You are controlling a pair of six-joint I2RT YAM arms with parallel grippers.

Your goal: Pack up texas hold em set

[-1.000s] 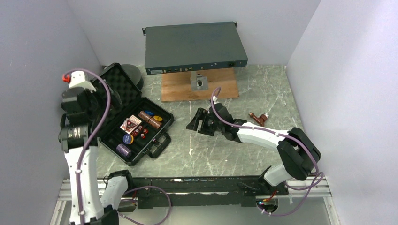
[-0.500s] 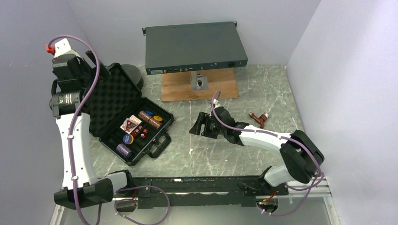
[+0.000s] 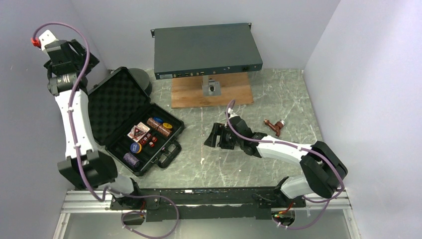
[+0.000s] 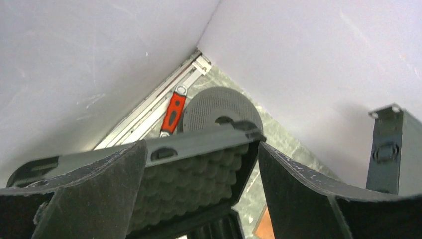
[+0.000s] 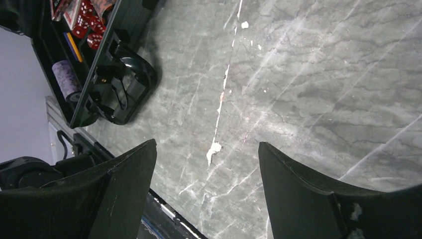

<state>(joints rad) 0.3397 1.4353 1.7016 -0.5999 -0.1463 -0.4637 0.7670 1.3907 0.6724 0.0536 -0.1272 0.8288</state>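
The black briefcase [image 3: 117,105] lies open on the tabletop [image 3: 278,94], its foam lid leaning back. In its tray there are the red card deck [image 3: 138,131], the brown chip roll [image 3: 159,128], the purple chip roll [image 3: 131,159], the red dice [image 3: 151,141] and the blue discs [image 3: 157,119]. A second ago the left arm was already high beside the briefcase's lid and hid a part of it. Now it has risen a little higher behind the briefcase's lid, and the whole lid is in sight. The left pincer [image 4: 199,169] looks down on the lid's top edge with its fingers apart and nothing between them. The right pincer [image 3: 215,135], well to the right of the briefcase, has shifted only a little and is also spread and empty. The packing seems almost finished, and probably only closing the lid remains.
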